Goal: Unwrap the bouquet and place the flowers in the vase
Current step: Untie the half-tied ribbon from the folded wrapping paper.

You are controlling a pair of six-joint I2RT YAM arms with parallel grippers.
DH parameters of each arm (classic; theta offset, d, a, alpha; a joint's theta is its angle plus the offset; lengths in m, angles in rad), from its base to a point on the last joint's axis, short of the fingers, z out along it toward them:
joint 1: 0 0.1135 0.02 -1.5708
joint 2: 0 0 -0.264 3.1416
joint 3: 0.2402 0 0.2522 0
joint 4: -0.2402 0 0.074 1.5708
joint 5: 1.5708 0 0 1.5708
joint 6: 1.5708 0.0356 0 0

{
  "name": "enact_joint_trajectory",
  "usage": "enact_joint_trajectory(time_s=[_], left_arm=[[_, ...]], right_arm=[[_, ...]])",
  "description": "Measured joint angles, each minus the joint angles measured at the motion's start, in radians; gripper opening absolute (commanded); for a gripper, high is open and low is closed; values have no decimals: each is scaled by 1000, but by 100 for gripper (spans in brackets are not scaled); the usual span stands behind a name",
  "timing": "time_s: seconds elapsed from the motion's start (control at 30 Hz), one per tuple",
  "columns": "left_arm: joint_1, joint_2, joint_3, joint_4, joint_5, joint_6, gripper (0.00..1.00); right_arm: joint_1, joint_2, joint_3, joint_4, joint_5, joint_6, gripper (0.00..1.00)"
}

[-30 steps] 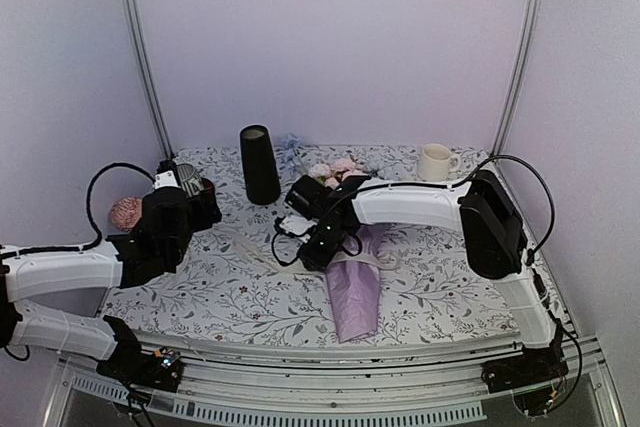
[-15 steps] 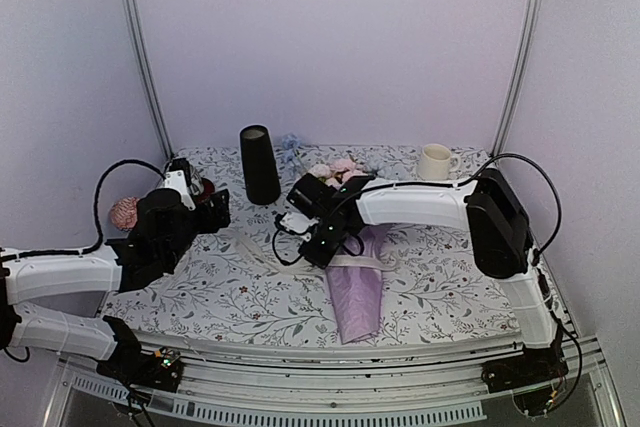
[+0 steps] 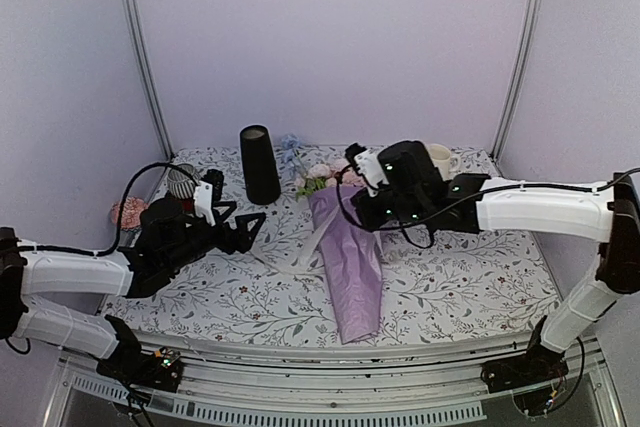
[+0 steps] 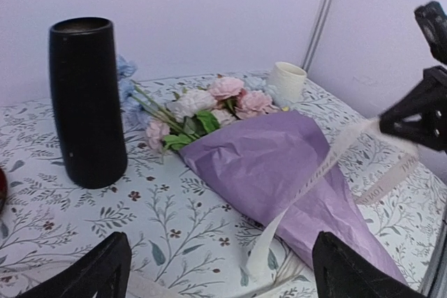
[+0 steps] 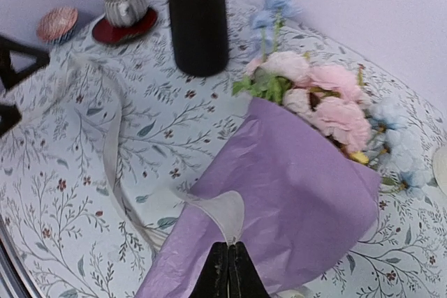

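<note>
The bouquet (image 3: pixel 350 267) was laid flat on the table (image 3: pixel 450 277), roughly mid-table, with the cone tip pointed at the near edge and the blooms toward the back wall. The lilac paper was wrapped around the stems. The flowers (image 5: pixel 321 102) were seen sticking out of the cone's wide end: pink and white roses, pale blue ones, a bit of yellow. None were in the vase (image 3: pixel 259 164). The vase was stood upright just left of the blooms, apart from them.

The right gripper (image 5: pixel 228 259) was held above the cone, jaws closed tight. The cream ribbon (image 4: pixel 328 162) was pinched between them. In the left wrist view the ribbon was seen stretched from that gripper down to the table beside the cone. More of it was trailed loose across the cloth toward the left arm. It could not be told whether any of it was tied round the paper.

The left gripper (image 4: pixel 223 270) was kept high over the table, left of the bouquet, pointed at it. Its jaws were spread wide and nothing was held.

A white mug (image 3: pixel 435 161) was placed at the back right. A striped cup (image 5: pixel 124 5) was set on a red saucer (image 5: pixel 126 29) at the back left.
</note>
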Motion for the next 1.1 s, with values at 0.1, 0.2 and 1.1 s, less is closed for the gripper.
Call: enact_joint_trajectory(time_s=[0.1, 0.2, 1.1], left_arm=[[0, 37, 21, 11, 80, 10, 93], [0, 71, 45, 10, 107, 11, 93], [0, 204, 168, -141, 133, -5, 92]], right_arm=[[-81, -108, -125, 97, 19, 81, 5], [-170, -199, -278, 173, 49, 191, 11], [-122, -126, -177, 70, -222, 57, 60]])
